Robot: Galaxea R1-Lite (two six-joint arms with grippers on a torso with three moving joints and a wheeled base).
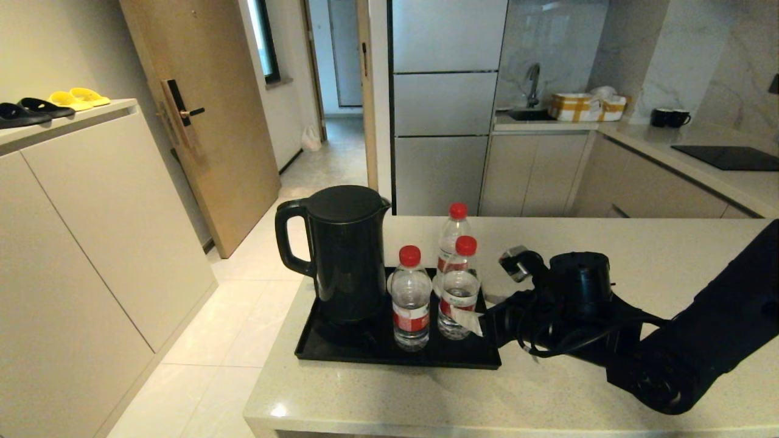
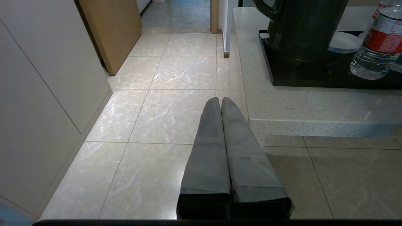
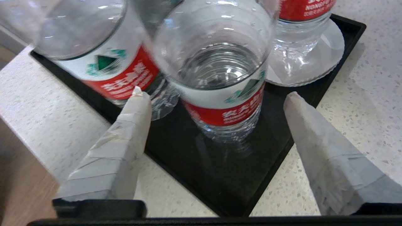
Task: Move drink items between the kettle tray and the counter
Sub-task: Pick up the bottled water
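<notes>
Reaching with fingers spread wide, the right gripper (image 3: 213, 94) flanks the nearest water bottle (image 3: 220, 78); closing carelessly could topple its neighbour (image 3: 103, 56).

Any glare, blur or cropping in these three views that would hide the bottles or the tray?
Head view: three clear red-capped water bottles sharp on the glossy black tray; glare spot at the beige speckled counter near corner. Right wrist view: bottle tops smeared and cropped, right gripper open around the nearest. Left wrist view: left gripper shut over floor tiles, which show a bright sheen.
</notes>
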